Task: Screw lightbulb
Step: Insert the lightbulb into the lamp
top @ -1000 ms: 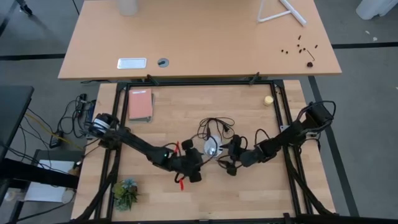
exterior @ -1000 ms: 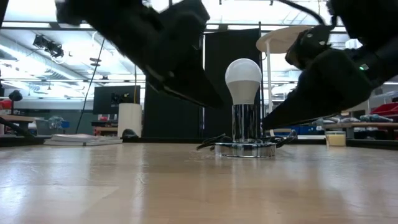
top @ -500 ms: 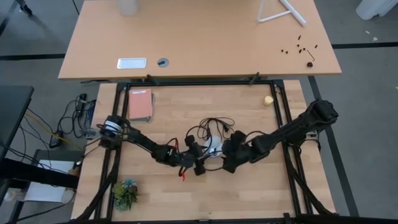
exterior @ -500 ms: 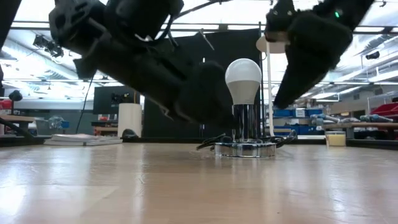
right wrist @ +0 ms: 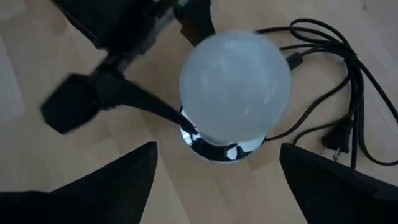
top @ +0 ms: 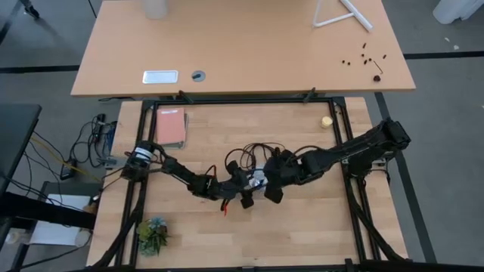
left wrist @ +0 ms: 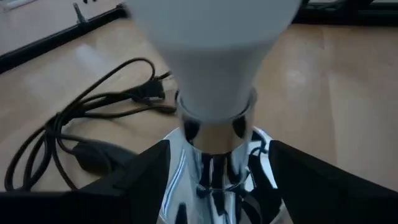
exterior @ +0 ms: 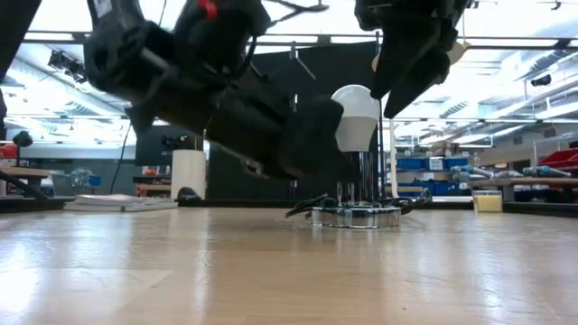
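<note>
The white lightbulb (exterior: 357, 116) stands upright in a shiny chrome socket (exterior: 358, 185), whose round base disc (exterior: 357, 217) rests on the wooden table. My left gripper (left wrist: 214, 186) is low and nearly level at the socket. It is open, one finger on each side of the chrome stem (left wrist: 214, 146) just below the bulb (left wrist: 211, 50); I see a gap on both sides. My right gripper (right wrist: 217, 186) hangs above the bulb (right wrist: 235, 87), pointing steeply down. It is open, with its fingers wide apart and clear of the globe.
The socket's black cord (top: 257, 151) lies looped on the table just beyond the bulb. A pink book (top: 170, 127) lies at the far left, a small yellow candle in a jar at the far right, and a small plant (top: 153, 234) at the near left corner. A black frame rail (top: 242, 100) borders the table.
My left gripper has sunk and moved right toward the bulb, tipping closer to level, until its fingers flank the socket. My right gripper has risen from beside the socket to above the bulb and tipped steeply downward. The bulb and socket have stayed put.
</note>
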Tool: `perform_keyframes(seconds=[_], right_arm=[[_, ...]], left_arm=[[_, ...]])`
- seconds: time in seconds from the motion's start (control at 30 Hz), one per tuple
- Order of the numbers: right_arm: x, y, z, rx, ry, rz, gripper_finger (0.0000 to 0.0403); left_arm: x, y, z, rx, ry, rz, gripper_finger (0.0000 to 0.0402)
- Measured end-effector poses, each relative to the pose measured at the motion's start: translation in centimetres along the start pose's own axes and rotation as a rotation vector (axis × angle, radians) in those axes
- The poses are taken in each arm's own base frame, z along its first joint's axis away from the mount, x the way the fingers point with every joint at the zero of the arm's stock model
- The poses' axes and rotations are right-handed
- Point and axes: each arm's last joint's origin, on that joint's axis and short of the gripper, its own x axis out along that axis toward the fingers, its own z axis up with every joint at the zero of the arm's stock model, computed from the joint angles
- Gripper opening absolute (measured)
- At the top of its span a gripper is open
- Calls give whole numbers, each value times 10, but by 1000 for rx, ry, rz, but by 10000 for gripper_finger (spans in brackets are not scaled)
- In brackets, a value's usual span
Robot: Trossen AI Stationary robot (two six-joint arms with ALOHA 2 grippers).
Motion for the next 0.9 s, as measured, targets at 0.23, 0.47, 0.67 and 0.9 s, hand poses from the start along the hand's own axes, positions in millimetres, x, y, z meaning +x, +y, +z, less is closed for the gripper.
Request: perform_keyframes(seconds=[0.23,0.47,0.67,0.9], right_arm=[[0,-5,5,28,29,12,347],[1,-10,5,41,80,13,347],[1,-14,8,42,90,16,347],[-15,-12,19,30,76,6,347]], left_arm=[[13,-3,-20,-12,-106,-12,258],[18,-3,-27,-16,-178,-12,219],[23,-2,-33,-41,-220,-25,203],[24,-1,-36,-54,-237,-28,202]])
